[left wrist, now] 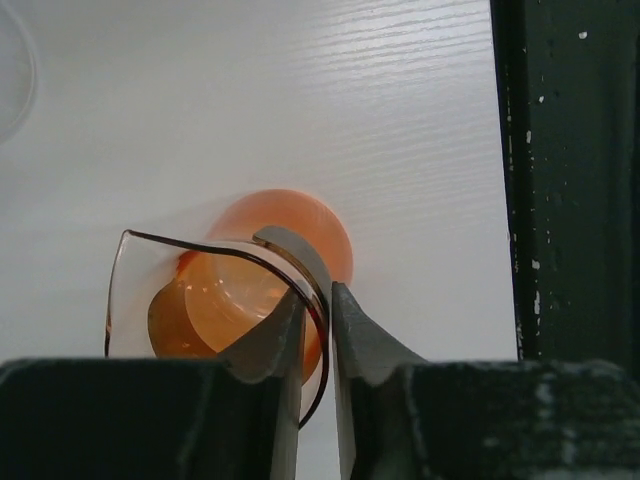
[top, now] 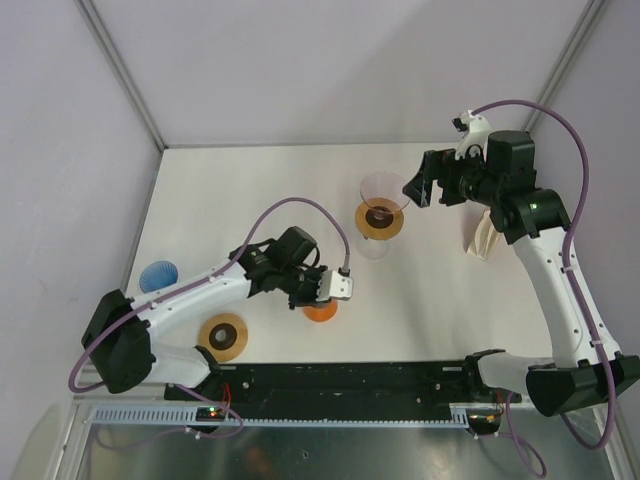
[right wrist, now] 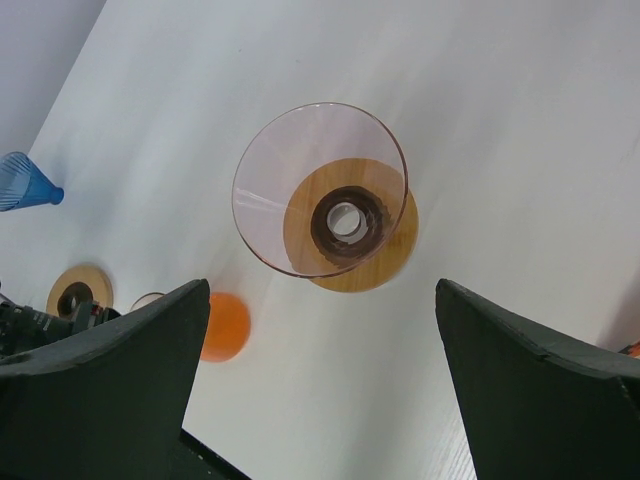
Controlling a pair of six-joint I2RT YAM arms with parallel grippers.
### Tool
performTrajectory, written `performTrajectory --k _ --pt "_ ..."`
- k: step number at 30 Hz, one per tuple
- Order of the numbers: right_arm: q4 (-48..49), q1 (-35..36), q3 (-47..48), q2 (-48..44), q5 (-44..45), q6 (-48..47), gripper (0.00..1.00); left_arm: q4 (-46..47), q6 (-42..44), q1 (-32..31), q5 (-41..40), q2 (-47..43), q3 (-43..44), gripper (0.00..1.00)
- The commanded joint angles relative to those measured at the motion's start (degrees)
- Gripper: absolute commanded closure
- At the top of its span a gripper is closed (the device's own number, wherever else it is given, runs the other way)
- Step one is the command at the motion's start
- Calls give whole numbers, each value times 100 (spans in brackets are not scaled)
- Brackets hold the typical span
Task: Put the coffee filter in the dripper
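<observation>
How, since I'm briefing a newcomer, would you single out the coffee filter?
Look to the white table's right side, beside the right arm. Past the pink dripper on its wooden ring lies the coffee filter. It is the only cream paper piece; its neighbours are tinted see-through cones.

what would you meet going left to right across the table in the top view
blue dripper → wooden ring base → orange dripper → pink dripper on its wooden base → paper coffee filter

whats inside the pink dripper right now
Nothing: the pink dripper is empty, its wooden base showing through the glass. The table beneath the base holds a clear glass.
</observation>
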Motion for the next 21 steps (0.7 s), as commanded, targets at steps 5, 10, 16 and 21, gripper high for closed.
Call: performTrajectory --k 5,10,16,21 --pt "138 34 53 -161 -55 -11 1 -183 238 2 50 -180 267 48" --pt "143 32 54 -102 -72 -45 1 -298 -212 16 -564 -202 1020 38" --pt "117 30 31 -103 -55 -104 1 -568 -597 303 -861 -360 1743 29" --pt "246 9 -130 -189 74 -172 1 -598 -1559 1632 -1359 -113 2152 26"
